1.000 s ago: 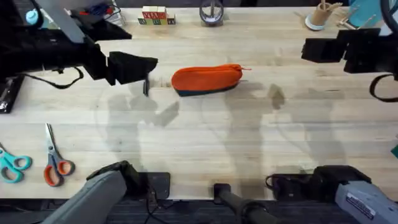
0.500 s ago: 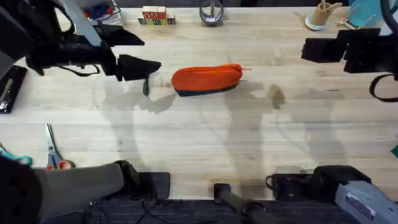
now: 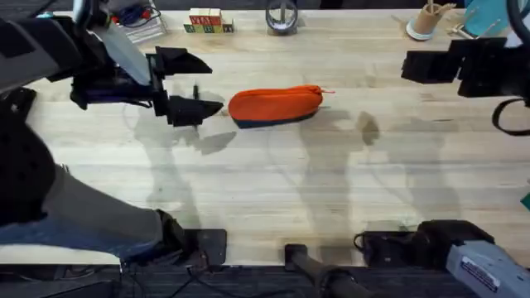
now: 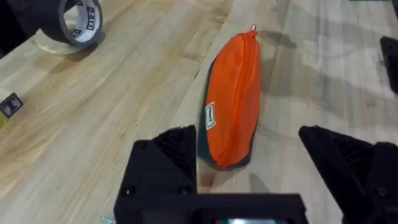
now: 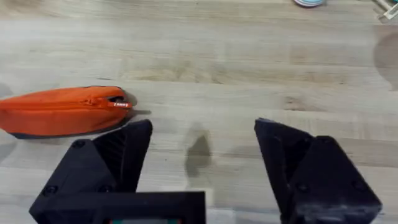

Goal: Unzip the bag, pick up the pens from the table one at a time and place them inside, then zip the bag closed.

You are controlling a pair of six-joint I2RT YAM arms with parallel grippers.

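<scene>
The orange bag lies zipped shut at mid-table, its pull at the right end. My left gripper hovers just left of it, open, with the bag's near end showing between the wide-spread fingers. A thin dark sliver shows between those fingers; I cannot tell whether it is one of the pens. My right gripper hangs open far to the bag's right, holding nothing, and the bag sits well off to one side of its fingers.
A tape roll, lettered blocks and a cup line the table's far edge. A dark flat object lies at the left edge. Bare wood stretches in front of the bag.
The left arm has risen large under the camera and now covers the scissors. Its gripper edged toward the bag, and one finger covers the spot where a pen lay. The right arm is still.
</scene>
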